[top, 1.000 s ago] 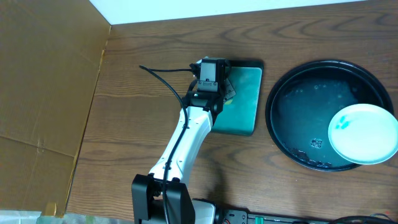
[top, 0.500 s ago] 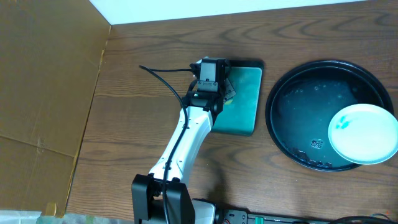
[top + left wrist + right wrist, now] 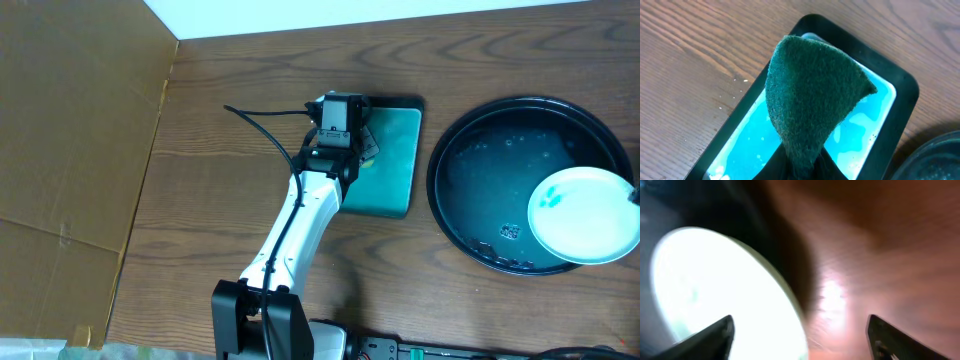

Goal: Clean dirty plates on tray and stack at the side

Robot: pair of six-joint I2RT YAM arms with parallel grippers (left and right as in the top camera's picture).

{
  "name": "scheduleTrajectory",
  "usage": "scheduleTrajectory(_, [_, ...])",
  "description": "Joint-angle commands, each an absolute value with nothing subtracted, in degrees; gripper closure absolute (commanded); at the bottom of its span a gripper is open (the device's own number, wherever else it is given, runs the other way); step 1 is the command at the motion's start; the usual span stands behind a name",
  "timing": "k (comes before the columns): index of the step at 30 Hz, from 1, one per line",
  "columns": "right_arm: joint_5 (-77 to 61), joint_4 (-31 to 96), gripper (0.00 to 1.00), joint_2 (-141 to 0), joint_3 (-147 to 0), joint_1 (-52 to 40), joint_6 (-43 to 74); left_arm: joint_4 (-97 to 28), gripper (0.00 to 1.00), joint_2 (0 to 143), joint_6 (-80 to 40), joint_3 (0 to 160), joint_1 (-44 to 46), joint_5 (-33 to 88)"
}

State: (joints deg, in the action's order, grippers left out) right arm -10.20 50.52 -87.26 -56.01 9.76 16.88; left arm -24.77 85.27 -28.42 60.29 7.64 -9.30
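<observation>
One white plate (image 3: 585, 215) with a small teal smear lies at the right side of the round black tray (image 3: 470, 160), overlapping its rim. In the blurred right wrist view, my right gripper (image 3: 800, 325) stands open over the edge of that plate (image 3: 715, 290), with one finger above the plate and the other above the wood. Only a dark tip of it shows at the right edge of the overhead view. My left gripper (image 3: 802, 167) is shut on a dark green scouring pad (image 3: 810, 100), held just above a rectangular teal dish.
The rectangular black-rimmed dish (image 3: 395, 165) of teal liquid sits left of the tray. Brown cardboard (image 3: 70, 150) covers the left side. A black cable (image 3: 265, 125) loops off the left arm. The left arm's base (image 3: 260, 320) stands at the front edge.
The right gripper's jaws have gone from shut to wide apart, and a dark tip of it has appeared at the overhead's right edge. The left arm and pad have not moved.
</observation>
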Motion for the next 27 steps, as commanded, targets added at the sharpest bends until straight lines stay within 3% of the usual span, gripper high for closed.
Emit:
scheduleTrajectory(1, [2.2, 52.3, 0.12, -80.0, -59.2, 7.1, 18.5, -23.7, 0.93, 84.8, -28.3, 59.9, 7.5, -9.5])
scheduleTrajectory(4, [1.3, 54.5, 0.11, -77.3, -59.2, 5.7, 21.7, -23.3, 0.93, 84.8, -28.4, 59.9, 7.5, -9.5])
scheduleTrajectory(9, [0.0, 59.1, 0.01, -78.0, -58.6, 1.3, 26.4, -23.3, 0.93, 84.8, -28.4, 59.9, 7.5, -9.5])
scheduleTrajectory(23, [-3.4, 55.3, 0.01, -79.0, -48.9, -4.7, 44.3, -23.3, 0.92, 84.8, -28.3, 59.9, 7.5, -9.5])
scheduleTrajectory(27, [-8.1, 48.2, 0.11, -79.0, -45.2, -4.7, 44.3, -23.2, 0.93, 84.8, -28.4, 59.9, 7.5, -9.5])
